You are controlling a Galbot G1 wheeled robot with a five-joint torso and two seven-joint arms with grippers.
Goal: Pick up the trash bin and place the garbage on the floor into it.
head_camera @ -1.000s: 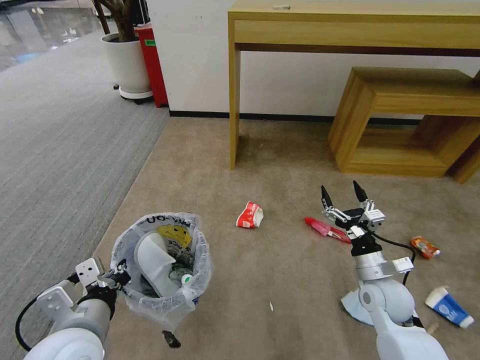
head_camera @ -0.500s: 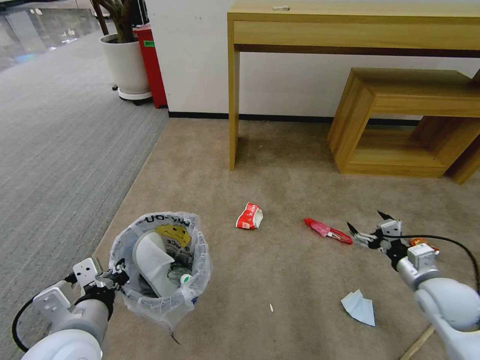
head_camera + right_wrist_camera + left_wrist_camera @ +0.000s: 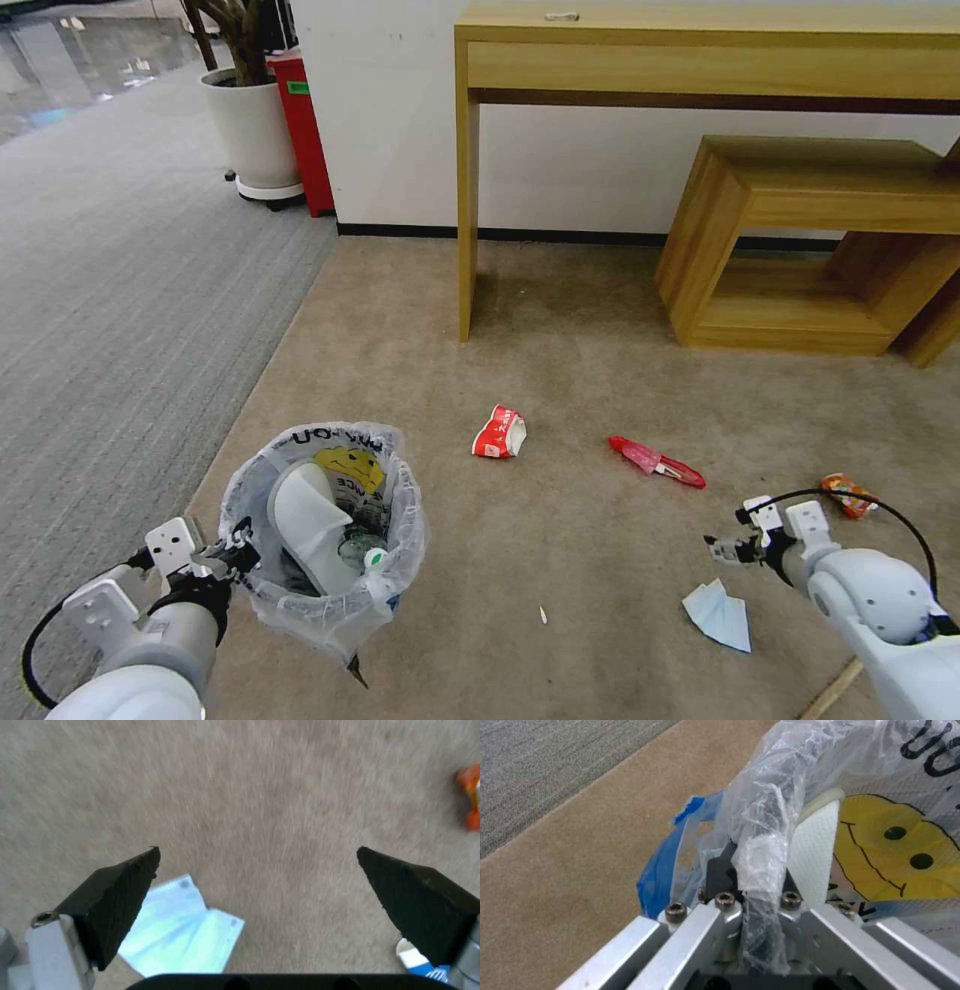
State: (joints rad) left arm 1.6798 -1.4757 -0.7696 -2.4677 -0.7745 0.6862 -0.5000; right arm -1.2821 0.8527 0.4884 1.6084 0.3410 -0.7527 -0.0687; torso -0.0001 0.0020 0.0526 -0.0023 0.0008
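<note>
The trash bin [image 3: 322,535], lined with its smiley-printed plastic bag [image 3: 880,832], hangs at your lower left above the beige carpet [image 3: 560,350], a white slipper [image 3: 305,525] standing inside it. Your left pincer [image 3: 232,556] is clamped on the bin's rim through the bag, as it was a second ago. Around it lies the garbage: a crushed red-white paper cup [image 3: 499,431], a red wrapper [image 3: 655,461], an orange snack wrapper [image 3: 850,494], a blue mask [image 3: 719,613] and a wooden stick [image 3: 832,688]. Since the earlier frames your right pincer [image 3: 722,548] has swung from above the red wrapper, down and to the right; it now hovers low just beside the mask [image 3: 182,932], its black fingers [image 3: 120,896] spread wide and holding nothing. Behind stand a wooden desk [image 3: 700,50] and a low wooden bench [image 3: 820,240].
</note>
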